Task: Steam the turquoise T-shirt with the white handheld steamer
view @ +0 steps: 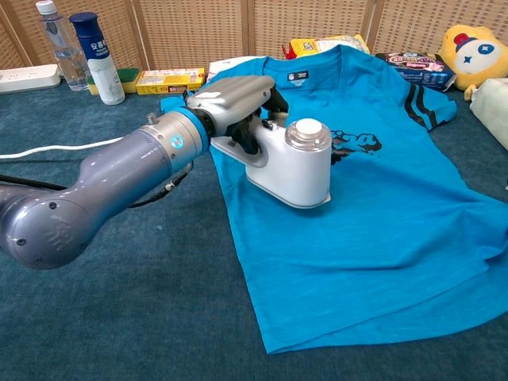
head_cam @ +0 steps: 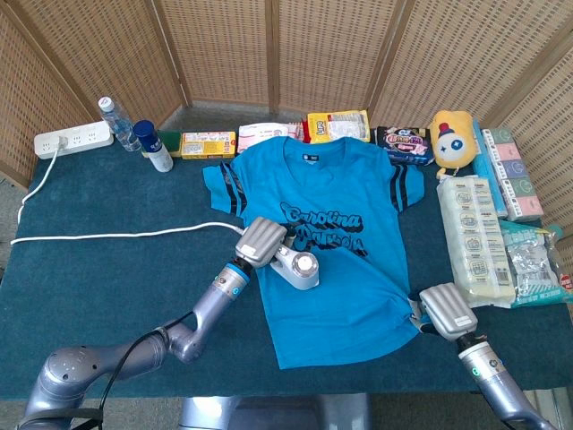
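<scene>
Lab-type demo setup, wicker screens (head_cam: 269, 45), props on blue-cloth table (head_cam: 89, 278)

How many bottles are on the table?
2. A clear water bottle stands at the table's back left corner by the power strip, and a white bottle with a dark blue cap stands right beside it. Others may be hidden among the packets along the back.
</scene>
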Robot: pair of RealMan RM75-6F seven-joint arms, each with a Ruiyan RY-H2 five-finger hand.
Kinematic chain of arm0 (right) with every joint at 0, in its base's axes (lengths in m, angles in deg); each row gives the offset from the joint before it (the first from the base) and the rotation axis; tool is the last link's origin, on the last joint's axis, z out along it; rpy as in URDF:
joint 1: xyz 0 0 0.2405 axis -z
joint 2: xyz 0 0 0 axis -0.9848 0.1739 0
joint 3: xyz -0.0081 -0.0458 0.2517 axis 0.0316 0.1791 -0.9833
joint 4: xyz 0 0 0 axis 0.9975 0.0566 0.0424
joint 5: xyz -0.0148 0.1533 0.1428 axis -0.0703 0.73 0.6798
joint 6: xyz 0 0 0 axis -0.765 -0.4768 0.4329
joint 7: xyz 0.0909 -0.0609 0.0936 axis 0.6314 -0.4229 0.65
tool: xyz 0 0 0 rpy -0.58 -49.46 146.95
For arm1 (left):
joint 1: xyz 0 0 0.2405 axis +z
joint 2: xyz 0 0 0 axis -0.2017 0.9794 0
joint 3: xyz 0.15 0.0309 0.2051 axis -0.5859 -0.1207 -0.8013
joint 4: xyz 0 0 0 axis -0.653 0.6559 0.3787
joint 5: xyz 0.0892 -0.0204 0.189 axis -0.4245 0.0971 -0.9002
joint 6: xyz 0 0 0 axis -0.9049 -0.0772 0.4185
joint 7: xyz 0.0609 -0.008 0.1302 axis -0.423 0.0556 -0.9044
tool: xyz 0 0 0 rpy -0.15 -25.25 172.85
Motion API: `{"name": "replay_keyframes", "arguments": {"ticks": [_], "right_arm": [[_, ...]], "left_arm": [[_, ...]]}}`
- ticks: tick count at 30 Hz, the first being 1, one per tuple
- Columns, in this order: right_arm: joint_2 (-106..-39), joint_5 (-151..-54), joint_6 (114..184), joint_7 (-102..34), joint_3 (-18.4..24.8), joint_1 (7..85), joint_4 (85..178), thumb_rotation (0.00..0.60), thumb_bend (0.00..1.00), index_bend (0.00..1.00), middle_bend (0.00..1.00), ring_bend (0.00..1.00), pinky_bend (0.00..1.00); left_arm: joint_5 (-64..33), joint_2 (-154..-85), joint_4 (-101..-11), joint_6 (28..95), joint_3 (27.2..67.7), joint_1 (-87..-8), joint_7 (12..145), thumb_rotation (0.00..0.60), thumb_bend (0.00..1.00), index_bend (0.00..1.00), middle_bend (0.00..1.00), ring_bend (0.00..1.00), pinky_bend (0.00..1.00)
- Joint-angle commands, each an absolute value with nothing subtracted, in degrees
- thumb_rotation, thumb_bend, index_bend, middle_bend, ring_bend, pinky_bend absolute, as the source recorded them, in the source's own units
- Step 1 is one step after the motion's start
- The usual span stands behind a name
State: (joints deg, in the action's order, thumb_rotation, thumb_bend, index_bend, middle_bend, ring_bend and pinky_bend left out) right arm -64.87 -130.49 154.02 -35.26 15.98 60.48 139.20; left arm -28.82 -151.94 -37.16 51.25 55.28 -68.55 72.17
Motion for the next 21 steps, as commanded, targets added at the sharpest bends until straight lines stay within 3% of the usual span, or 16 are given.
{"name": "replay_keyframes", "arguments": {"ticks": [1,21], "right_arm": [[-64.8,-131.0,153.7,-35.4,16.3,60.3,140.1,0.6,0.4,0.74,0.69,0.74,0.88],[-64.6,-132.1,154.2,-36.1,16.7,60.4,142.6,0.6,0.4,0.74,0.69,0.74,0.88]], "left_arm": [[-29.5,-153.8,-35.9,50.8,54.8,-69.7,72.1,0.6,0.41,0.74,0.82,0.76,0.84],[-36.0,-154.3,-37.7,52.8,49.0,-68.7,74.2,0.6,0.41,0.74,0.82,0.76,0.84]]}}
